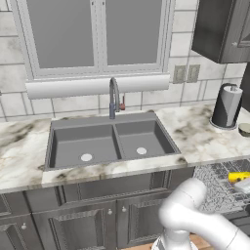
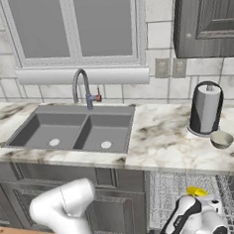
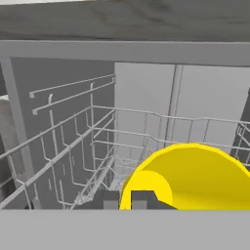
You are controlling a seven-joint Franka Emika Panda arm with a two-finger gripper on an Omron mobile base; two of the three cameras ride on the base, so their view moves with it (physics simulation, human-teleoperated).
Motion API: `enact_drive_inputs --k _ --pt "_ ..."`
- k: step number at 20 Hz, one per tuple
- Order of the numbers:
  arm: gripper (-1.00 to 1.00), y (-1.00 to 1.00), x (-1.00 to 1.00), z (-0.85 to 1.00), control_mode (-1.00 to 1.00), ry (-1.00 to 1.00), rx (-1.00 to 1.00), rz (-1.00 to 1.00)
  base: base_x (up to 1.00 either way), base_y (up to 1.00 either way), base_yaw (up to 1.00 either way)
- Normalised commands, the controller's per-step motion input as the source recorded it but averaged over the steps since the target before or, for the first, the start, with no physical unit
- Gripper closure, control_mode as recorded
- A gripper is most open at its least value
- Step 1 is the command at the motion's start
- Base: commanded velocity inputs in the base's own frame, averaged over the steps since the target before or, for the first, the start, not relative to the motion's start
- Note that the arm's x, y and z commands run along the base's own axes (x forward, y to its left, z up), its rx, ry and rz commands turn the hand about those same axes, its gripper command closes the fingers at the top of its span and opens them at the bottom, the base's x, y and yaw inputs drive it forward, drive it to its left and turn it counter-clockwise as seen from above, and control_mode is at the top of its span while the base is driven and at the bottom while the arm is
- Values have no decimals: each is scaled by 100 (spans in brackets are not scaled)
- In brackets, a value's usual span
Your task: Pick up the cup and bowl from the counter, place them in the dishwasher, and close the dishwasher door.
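One of the two dishes is in hand: the pincer is clamped on the rim of the yellow cup, carried low over the dishwasher rack, probably so it can be set between the wires. Farther off, the bowl waits on the tabletop just beside the dark cylinder.
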Motion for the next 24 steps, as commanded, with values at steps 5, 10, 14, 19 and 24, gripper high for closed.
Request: enact_drive_inputs --k 5,10,14,19,24 --pt "100 -7 23 -49 -100 0 6 0 0 0 0" --pt "100 -8 18 -55 -100 0 6 0 0 0 0" --pt "100 -13 17 -50 -100 0 6 0 0 0 0" --pt "100 -14 11 -52 -100 0 6 0 0 0 0" --pt "-100 -12 2 -55 -100 0 5 0 0 0 0"
